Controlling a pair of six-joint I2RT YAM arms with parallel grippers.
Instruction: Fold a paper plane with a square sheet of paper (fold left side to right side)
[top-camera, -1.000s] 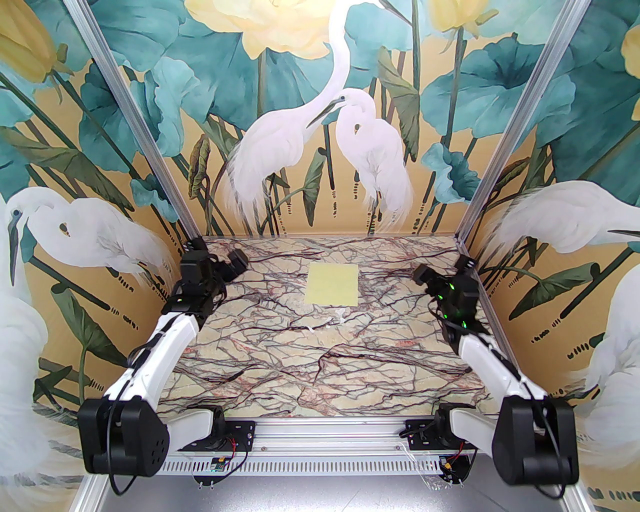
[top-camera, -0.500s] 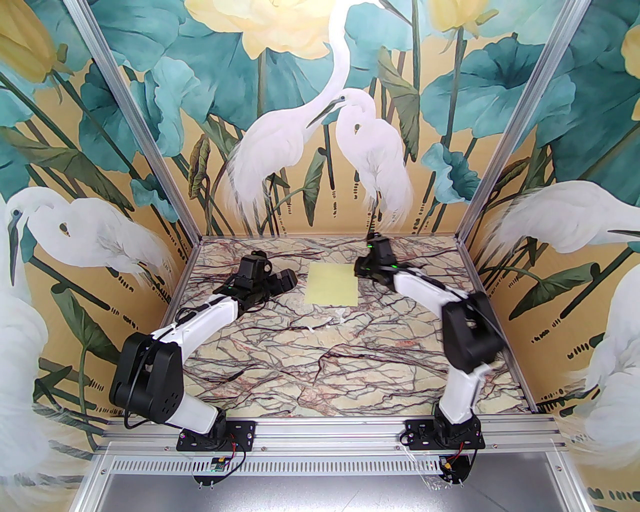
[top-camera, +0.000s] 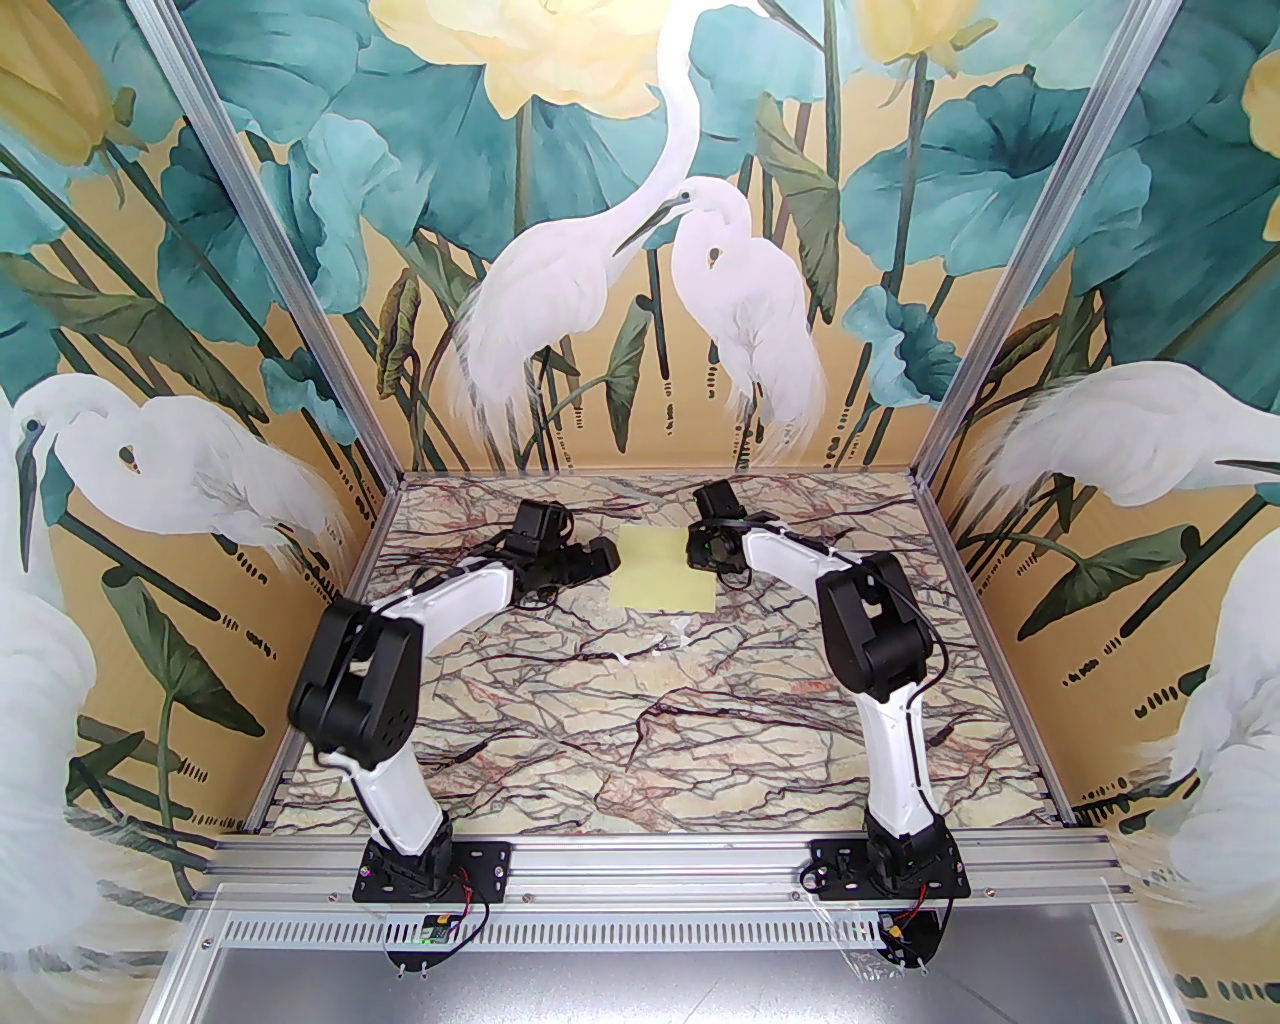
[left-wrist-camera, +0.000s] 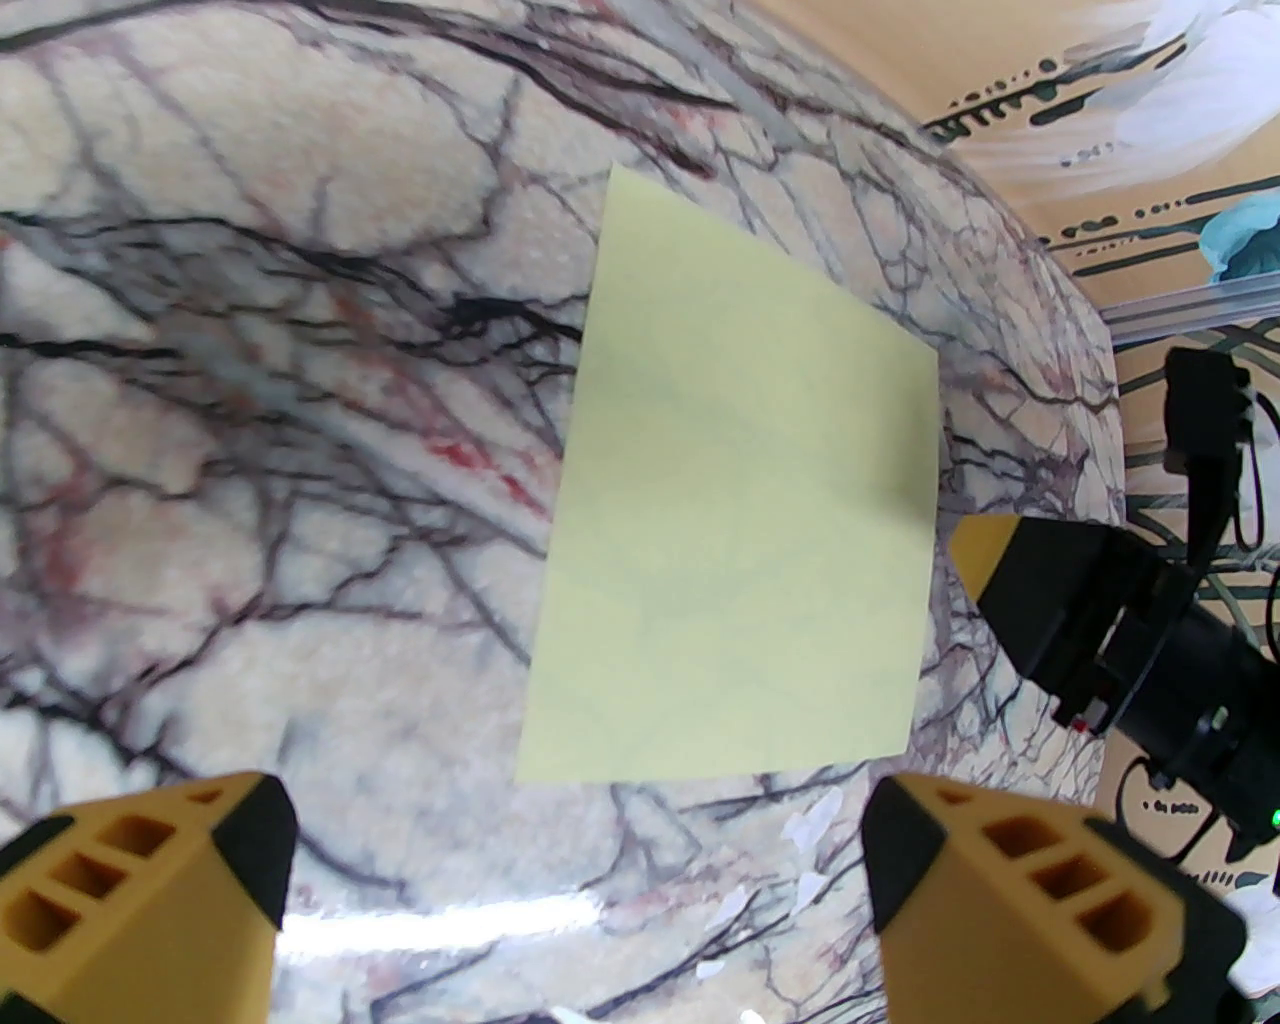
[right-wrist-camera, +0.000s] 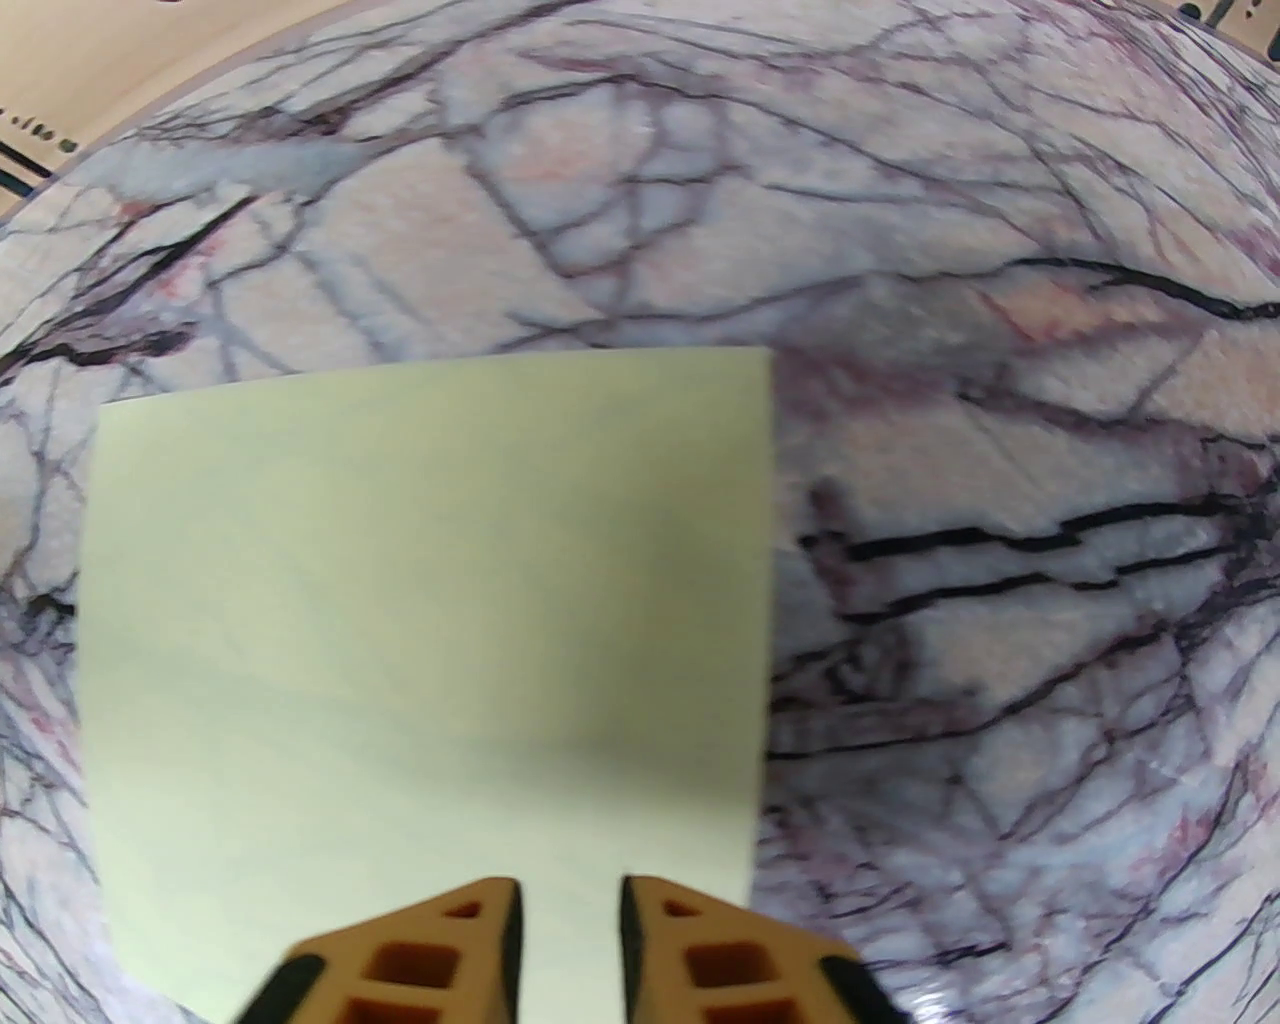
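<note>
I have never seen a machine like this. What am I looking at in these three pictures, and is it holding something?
These are two robot arms bolted to the near edge of a marble-patterned table. The wide picture is from a camera above and behind the left arm and the right arm. The other two are from a small camera on each wrist. A pale yellow square sheet of paper lies flat, with small white scraps just nearer. The yellow left fingers stand wide apart beside the sheet; the right fingers, nearly together, hang over its right edge. Nothing seems held.
</note>
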